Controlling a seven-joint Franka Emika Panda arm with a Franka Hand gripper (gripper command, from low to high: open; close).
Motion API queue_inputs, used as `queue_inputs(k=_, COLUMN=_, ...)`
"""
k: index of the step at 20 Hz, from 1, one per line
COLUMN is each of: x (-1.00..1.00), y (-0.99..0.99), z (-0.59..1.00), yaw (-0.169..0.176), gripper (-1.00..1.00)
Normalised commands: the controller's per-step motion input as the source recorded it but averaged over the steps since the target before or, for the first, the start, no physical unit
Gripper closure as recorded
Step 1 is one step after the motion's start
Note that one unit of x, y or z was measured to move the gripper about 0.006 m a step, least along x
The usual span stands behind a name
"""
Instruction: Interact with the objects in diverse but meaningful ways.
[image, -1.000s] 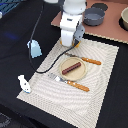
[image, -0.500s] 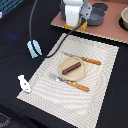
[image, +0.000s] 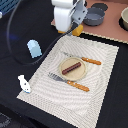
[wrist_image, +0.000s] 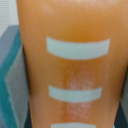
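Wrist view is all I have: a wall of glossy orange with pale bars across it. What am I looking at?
Observer: The exterior view shows the gripper at a yellow-orange bread block, at the far edge of the striped cream placemat.
Operator: Is it gripped?
Observer: Cannot tell; the white arm body hides the fingers.
Operator: Where is the sausage?
Observer: The dark brown sausage lies on the round tan plate mid-placemat, between the orange-handled knife and fork.
Operator: Anything off the placemat?
Observer: A pale blue rounded shaker stands on the dark table, and a small white figure lies across the placemat's edge, at the exterior view's left.
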Motion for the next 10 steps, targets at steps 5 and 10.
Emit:
queue_inputs(k=5, x=0.50, y=-0.88, z=0.30, yaw=-0.002, gripper=1.00)
queue_inputs(k=10, x=0.74, y=-0.70, z=0.35, yaw=-0.017, gripper=1.00)
